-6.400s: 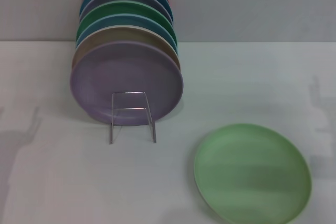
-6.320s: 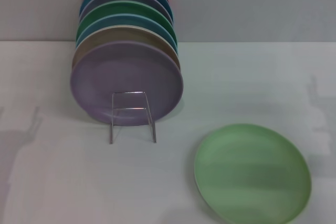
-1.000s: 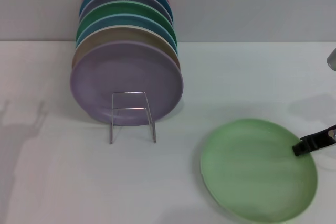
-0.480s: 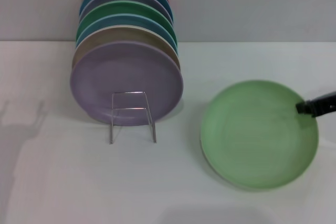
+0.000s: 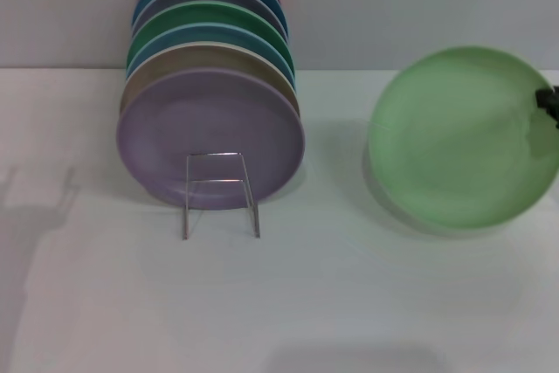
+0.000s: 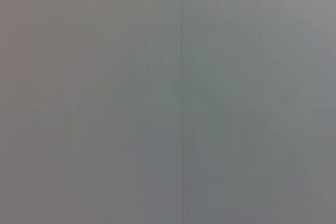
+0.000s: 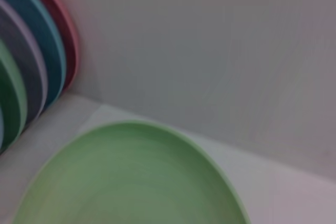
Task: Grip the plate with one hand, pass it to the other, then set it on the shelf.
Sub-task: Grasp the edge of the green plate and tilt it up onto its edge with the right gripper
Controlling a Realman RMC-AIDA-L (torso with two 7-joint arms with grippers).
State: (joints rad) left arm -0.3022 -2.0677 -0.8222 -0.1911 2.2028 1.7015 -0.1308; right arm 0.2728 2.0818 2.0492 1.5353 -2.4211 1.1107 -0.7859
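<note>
Mint-green plate (image 5: 458, 137) is lifted off the white surface (image 5: 279, 303), tilted up with its face toward the camera, at the right side of the head view, well apart from the shelf. Right hand (image 5: 548, 102) grips its right rim, only a black tip showing at the frame edge. Shelf (image 5: 220, 194), a thin wire rack, stands at left centre with a lavender plate (image 5: 210, 137) at the front of a row of coloured plates. Left hand not visible; its wrist view shows blank grey
</note>
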